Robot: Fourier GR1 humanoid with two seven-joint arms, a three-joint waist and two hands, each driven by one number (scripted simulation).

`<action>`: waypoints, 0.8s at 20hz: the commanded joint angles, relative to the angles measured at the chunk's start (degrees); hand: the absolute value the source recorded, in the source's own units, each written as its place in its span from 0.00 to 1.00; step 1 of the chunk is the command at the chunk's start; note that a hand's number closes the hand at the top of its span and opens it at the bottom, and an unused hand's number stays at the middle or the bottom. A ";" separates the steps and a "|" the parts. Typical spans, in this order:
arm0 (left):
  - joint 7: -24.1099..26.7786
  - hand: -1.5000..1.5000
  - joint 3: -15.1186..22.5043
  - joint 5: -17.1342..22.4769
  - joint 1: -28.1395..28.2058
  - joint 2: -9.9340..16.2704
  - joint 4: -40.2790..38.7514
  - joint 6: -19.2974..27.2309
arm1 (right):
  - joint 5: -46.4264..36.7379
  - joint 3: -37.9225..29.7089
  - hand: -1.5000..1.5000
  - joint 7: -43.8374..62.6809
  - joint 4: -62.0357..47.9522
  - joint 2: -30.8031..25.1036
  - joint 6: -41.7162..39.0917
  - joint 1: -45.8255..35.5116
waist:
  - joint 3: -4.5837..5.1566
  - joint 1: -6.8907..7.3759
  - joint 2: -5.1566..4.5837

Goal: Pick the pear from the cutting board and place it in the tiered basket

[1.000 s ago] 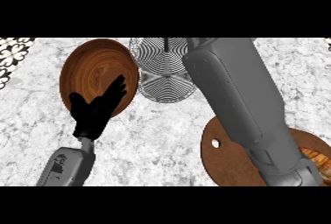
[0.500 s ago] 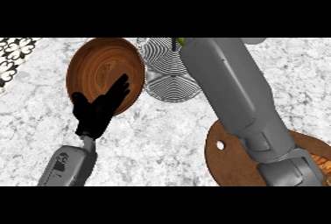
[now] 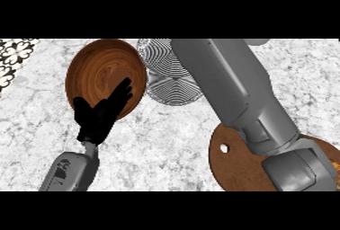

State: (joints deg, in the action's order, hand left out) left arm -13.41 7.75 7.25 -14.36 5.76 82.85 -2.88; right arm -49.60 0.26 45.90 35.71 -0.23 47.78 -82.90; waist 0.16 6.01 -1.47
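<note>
Since the earlier frames, the right forearm [image 3: 229, 85] has been swung further toward twelve o'clock, so that more of the wire basket is covered, while the left hand [image 3: 101, 113] has stayed in place. The right forearm is seen as a smooth grey tube running from the five o'clock corner up to the top edge, where it is cut off; the right hand lies beyond that edge and its fingers cannot be judged. The pear is not seen in the view, and whether it is held cannot be told.

The tiered basket [image 3: 166, 76] is shown as a round form of fine black and white wire rings, set at twelve o'clock, its right side hidden behind the forearm. At eleven o'clock a round wooden bowl [image 3: 100, 74] with a dark, grained, glossy surface is found. The left hand, matte black, is held over the bowl's lower rim, its fingers straight and spread, with nothing held. The cutting board [image 3: 235, 166] is a round brown wooden disc with a small hole near its rim, at five o'clock, largely covered by the forearm's elbow joint. The table [image 3: 153, 148] is of mottled grey-white stone. A black and white patterned strip [image 3: 13, 56] is seen at ten o'clock.
</note>
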 commanded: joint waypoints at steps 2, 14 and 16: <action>-0.73 0.50 -1.81 0.86 1.47 1.33 0.20 -0.16 | -1.12 -3.59 0.00 5.43 -2.01 0.22 12.63 -2.18 | -0.06 -2.61 0.85; -1.45 0.50 -5.86 1.53 4.63 2.27 1.32 2.47 | -2.01 3.91 0.00 13.86 21.84 0.23 -4.93 14.36 | -0.32 -10.21 3.46; 0.20 0.50 -4.93 0.39 8.68 2.23 1.93 2.63 | -1.71 6.56 0.00 16.53 26.78 0.23 -7.73 16.69 | -0.30 -10.35 3.94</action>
State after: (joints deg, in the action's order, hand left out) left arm -13.43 3.18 7.76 -8.22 7.76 84.13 -0.66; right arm -52.57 3.13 59.60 53.15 0.01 47.39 -71.59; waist -0.10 -3.00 1.74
